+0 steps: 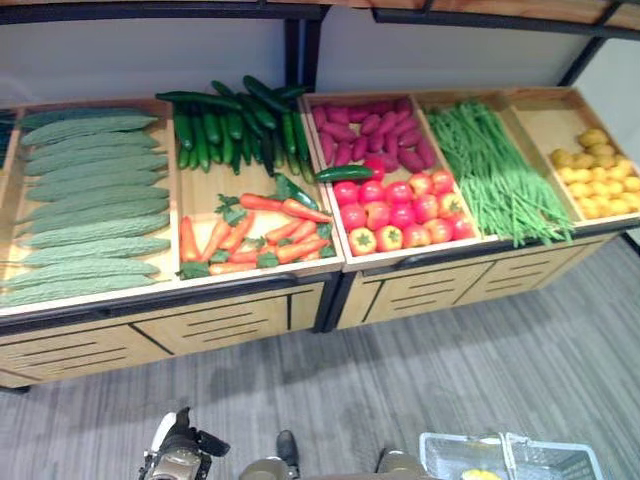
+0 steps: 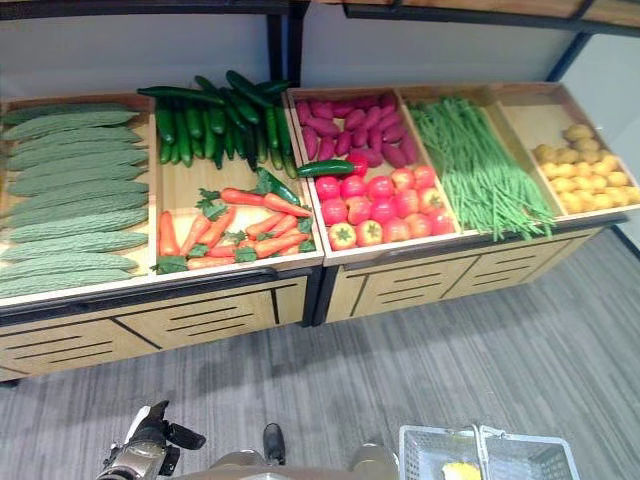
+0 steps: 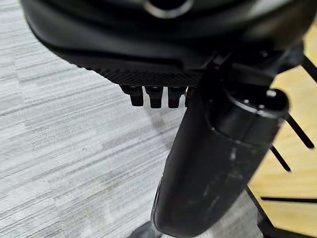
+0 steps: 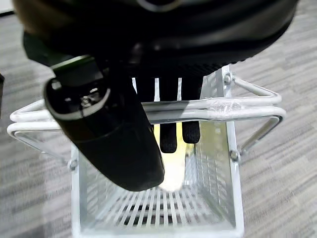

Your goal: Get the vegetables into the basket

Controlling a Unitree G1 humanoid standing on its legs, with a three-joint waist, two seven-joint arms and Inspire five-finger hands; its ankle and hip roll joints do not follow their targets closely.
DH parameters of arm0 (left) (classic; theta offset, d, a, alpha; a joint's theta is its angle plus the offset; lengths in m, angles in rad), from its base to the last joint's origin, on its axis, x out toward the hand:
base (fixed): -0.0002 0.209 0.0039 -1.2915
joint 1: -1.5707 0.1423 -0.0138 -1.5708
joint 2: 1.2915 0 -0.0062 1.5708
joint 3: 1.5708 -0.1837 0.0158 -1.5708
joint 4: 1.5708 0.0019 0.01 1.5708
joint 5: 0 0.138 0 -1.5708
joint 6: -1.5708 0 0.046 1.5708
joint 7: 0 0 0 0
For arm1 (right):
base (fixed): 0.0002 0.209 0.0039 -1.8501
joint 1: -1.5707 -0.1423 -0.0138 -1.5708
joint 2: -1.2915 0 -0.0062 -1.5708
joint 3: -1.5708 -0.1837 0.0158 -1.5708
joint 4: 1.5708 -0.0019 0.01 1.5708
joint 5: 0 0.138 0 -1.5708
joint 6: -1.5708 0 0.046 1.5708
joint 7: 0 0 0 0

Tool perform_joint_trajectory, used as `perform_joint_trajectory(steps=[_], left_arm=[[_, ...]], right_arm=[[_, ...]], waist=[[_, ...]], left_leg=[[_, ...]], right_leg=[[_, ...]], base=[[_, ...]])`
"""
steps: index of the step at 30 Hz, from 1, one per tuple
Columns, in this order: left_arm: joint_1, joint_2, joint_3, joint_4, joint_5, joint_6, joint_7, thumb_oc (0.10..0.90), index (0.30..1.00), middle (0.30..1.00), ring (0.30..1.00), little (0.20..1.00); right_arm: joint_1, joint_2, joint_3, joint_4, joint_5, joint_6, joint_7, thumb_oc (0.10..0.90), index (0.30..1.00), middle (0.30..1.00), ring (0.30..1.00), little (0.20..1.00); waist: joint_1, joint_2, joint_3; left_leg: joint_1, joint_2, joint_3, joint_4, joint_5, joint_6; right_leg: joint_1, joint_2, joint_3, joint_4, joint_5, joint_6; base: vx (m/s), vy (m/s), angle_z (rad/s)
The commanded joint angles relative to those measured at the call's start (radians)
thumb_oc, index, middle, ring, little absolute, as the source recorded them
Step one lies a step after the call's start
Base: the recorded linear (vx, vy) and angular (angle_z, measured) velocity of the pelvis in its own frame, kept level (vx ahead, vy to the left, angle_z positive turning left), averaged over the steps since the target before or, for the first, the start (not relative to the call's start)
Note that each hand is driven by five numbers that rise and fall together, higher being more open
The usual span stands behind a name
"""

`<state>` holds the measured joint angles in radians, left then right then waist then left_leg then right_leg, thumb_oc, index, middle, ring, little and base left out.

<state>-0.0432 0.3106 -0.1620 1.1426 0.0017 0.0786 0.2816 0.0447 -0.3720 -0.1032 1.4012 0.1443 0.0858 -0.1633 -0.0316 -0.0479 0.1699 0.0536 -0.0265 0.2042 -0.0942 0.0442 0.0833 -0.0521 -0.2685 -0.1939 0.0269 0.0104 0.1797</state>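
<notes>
Orange carrots [image 1: 255,235] with green tops — heaped in a wooden crate [image 1: 262,268] at 12 o'clock. White wire basket [image 4: 233,163] holding something yellow [image 2: 461,470], its handles [image 4: 148,111] clasped by the right hand [image 4: 171,126]. Left hand [image 3: 163,91] open — holding nothing.

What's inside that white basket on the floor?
One yellow item lies in the white wire basket, visible through the open top. The right robot hand grips the basket's handles and covers part of the inside, so anything else in there stays hidden.
</notes>
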Motion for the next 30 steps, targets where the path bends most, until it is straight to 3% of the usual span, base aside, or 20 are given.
perform_joint_trajectory(steps=[1, 9, 15, 18, 20, 21, 23, 24, 25, 30], left_arm=[[-0.023, 0.014, 0.028, -0.022, 0.013, -0.023, 0.021, 0.9, 1.0, 1.0, 1.0, 1.0], [0.017, 0.008, 0.041, -0.018, 0.003, -0.023, 0.017, 0.9, 1.0, 1.0, 1.0, 1.0], [0.052, -0.01, 0.015, -0.133, -0.005, -0.032, 0.001, 0.9, 1.0, 1.0, 1.0, 1.0], [0.088, -0.012, 0.014, -0.266, -0.03, -0.041, -0.007, 0.9, 1.0, 1.0, 1.0, 1.0], [0.151, 0.001, 0.032, -0.462, -0.033, -0.044, -0.011, 0.9, 1.0, 1.0, 1.0, 1.0], [0.156, 0.001, 0.033, -0.47, -0.032, -0.04, -0.012, 0.9, 1.0, 1.0, 1.0, 1.0], [0.252, 0.014, 0.061, -0.677, -0.049, -0.051, -0.067, 0.9, 1.0, 1.0, 1.0, 1.0], [0.254, 0.014, 0.062, -0.68, -0.049, -0.049, -0.067, 0.9, 1.0, 1.0, 1.0, 1.0], [0.326, 0.044, 0.088, -0.866, -0.062, -0.067, -0.115, 0.9, 1.0, 1.0, 1.0, 1.0], [0.398, 0.1, 0.139, -1.089, -0.064, -0.094, -0.143, 0.9, 1.0, 1.0, 1.0, 1.0]], right_arm=[[0.004, -0.071, -0.009, 0.013, 0.043, -0.012, -0.036, 0.4, 0.3, 0.3, 0.3, 0.3], [-0.012, -0.081, 0.021, 0.01, 0.014, -0.004, -0.03, 0.4, 0.3, 0.3, 0.3, 0.3], [-0.02, -0.117, 0.018, 0.0, 0.006, -0.007, -0.031, 0.4, 0.3, 0.3, 0.3, 0.3], [-0.02, -0.126, 0.012, -0.005, 0.008, -0.007, -0.03, 0.4, 0.3, 0.3, 0.3, 0.3], [-0.017, -0.129, -0.007, -0.005, 0.01, -0.004, -0.033, 0.4, 0.3, 0.3, 0.3, 0.3], [-0.015, -0.129, -0.006, -0.005, 0.009, -0.003, -0.033, 0.4, 0.3, 0.3, 0.3, 0.3], [-0.006, -0.134, -0.027, -0.006, 0.007, 0.002, -0.027, 0.4, 0.3, 0.3, 0.3, 0.3], [-0.006, -0.134, -0.027, -0.007, 0.007, 0.002, -0.027, 0.4, 0.3, 0.3, 0.3, 0.3], [-0.001, -0.138, -0.038, -0.009, -0.002, 0.004, -0.024, 0.4, 0.3, 0.3, 0.3, 0.3], [0.006, -0.133, -0.037, -0.011, -0.009, 0.0, -0.017, 0.4, 0.3, 0.3, 0.3, 0.3]], waist=[[-0.012, -0.03, -0.001], [0.002, -0.037, -0.031], [0.01, -0.028, -0.036], [0.017, -0.022, -0.033], [0.028, -0.016, -0.03], [0.027, -0.016, -0.031], [0.039, -0.01, -0.03], [0.039, -0.01, -0.031], [0.048, -0.003, -0.029], [0.055, 0.004, -0.029]], left_leg=[[0.03, 0.088, -0.023, 0.024, -0.059, -0.144], [0.036, 0.116, -0.032, 0.019, -0.044, -0.168], [0.037, 0.138, -0.056, 0.011, -0.026, -0.188], [0.036, 0.146, -0.069, 0.013, -0.021, -0.193], [0.034, 0.149, -0.081, 0.015, -0.019, -0.195], [0.034, 0.149, -0.082, 0.015, -0.019, -0.195], [0.033, 0.151, -0.092, 0.017, -0.017, -0.197], [0.033, 0.151, -0.093, 0.017, -0.017, -0.197], [0.031, 0.154, -0.098, 0.016, -0.016, -0.199], [0.034, 0.158, -0.102, 0.015, -0.016, -0.202]], right_leg=[[0.023, 0.046, 0.027, 0.031, 0.033, 0.015], [0.101, 0.083, 0.02, -0.072, 0.033, 0.002], [0.138, 0.104, -0.014, -0.102, 0.022, -0.01], [0.148, 0.11, -0.03, -0.101, 0.016, -0.015], [0.156, 0.115, -0.044, -0.103, 0.009, -0.022], [0.157, 0.115, -0.045, -0.103, 0.009, -0.022], [0.163, 0.119, -0.056, -0.104, 0.004, -0.024], [0.164, 0.119, -0.056, -0.104, 0.004, -0.024], [0.168, 0.123, -0.062, -0.107, 0.0, -0.025], [0.175, 0.125, -0.072, -0.108, -0.005, -0.026]], base=[[0.04, -0.081, 0.8], [0.04, -0.107, 0.12], [0.01, -0.088, 0.08], [0.01, -0.054, 0.05], [0.02, -0.039, 0.12], [0.02, -0.025, 0.18], [0.01, -0.025, 0.18], [0.01, -0.022, 0.09], [0.01, -0.012, 0.09], [0.01, -0.006, 0.08]])
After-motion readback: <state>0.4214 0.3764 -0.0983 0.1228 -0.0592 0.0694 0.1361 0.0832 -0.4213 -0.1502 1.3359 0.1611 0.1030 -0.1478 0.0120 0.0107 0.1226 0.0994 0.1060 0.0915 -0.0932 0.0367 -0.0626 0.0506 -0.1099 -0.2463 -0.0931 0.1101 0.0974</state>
